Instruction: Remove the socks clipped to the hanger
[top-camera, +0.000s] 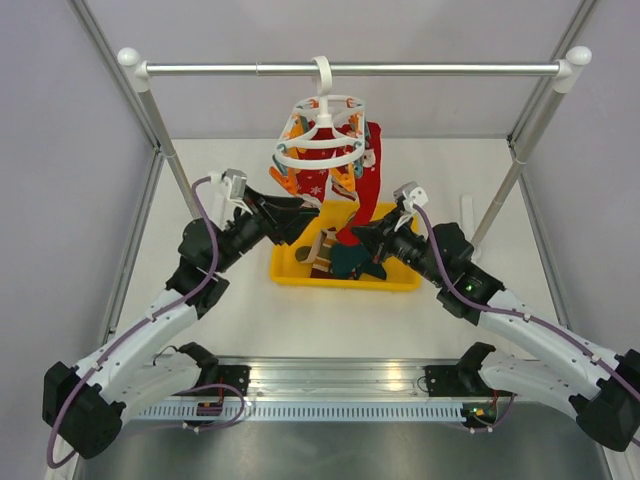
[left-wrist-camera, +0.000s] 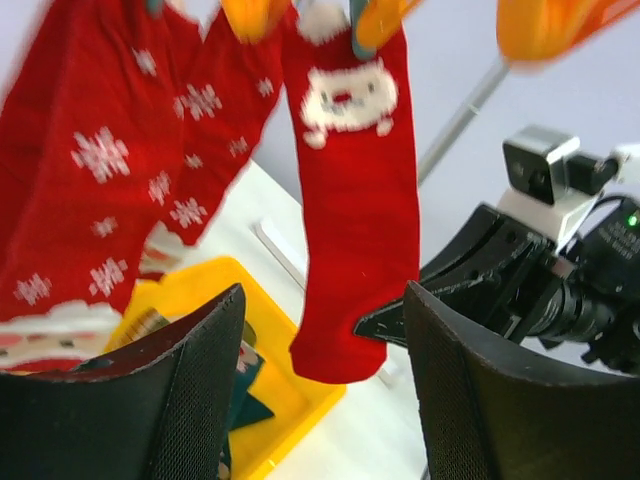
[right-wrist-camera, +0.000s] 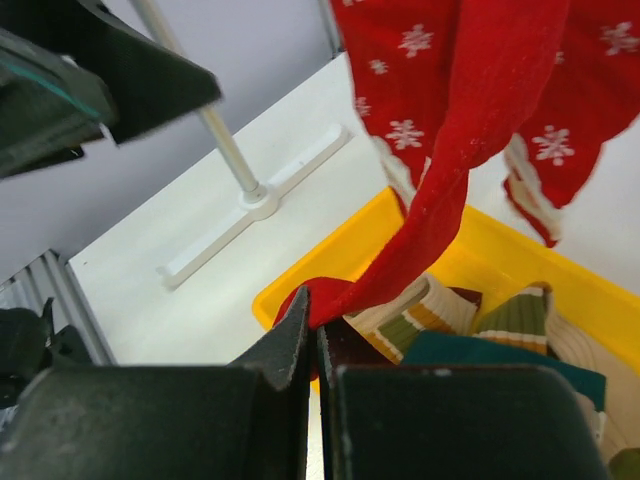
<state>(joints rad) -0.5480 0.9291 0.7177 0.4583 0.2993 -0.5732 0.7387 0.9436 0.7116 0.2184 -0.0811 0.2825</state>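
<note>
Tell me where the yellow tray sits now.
In the top external view, the yellow tray lies mid-table beneath the hanger, the left gripper and right gripper just above it.

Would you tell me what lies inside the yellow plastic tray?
A striped beige sock and a dark teal sock lie in the yellow tray; the right end effector, shut on a red sock, covers the rest.

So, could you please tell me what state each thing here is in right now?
Left gripper: open, holding nothing.
Right gripper: shut on the toe of the long red sock.
Long red sock: clipped to the hanger, toe pinched.
Snowflake socks: clipped, hanging free.
Hanger: hooked on the rail.
Yellow tray: holds several loose socks.
</note>
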